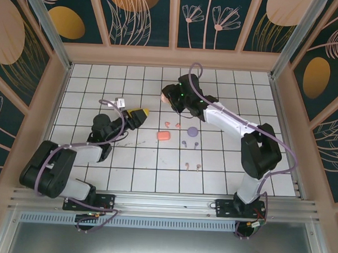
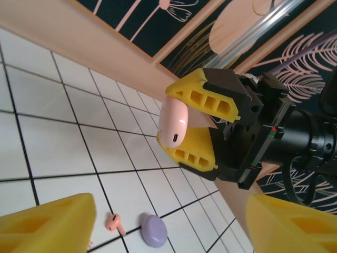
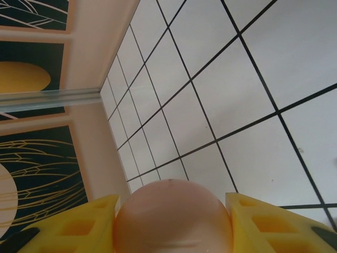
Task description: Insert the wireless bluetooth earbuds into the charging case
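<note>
Grasp step in hand; pale pink case [image 2: 174, 124], seemingly closed, is clamped aloft by right gripper [image 1: 167, 97]; left gripper [image 1: 142, 111] is closing, empty; pale pink earbuds [image 1: 168, 125] are seen lying on table [image 1: 98, 162] below; next, lid opening and a bud pickup are called for.

Bright, even overhead light; soft faint shadows; wrist views blur at near foreground edges.

White tiles ruled in black lines cover the table [image 1: 126, 164]; the walls [image 1: 144, 16] are dark teal with peach leaf drawings and orange ovals; the right gripper [image 2: 176, 124] has yellow fingers [image 2: 200, 97] on black; between them sits the pale pink case [image 2: 174, 126]; the lilac case [image 2: 154, 231] lies beside the coral earbud [image 2: 115, 222].
</note>
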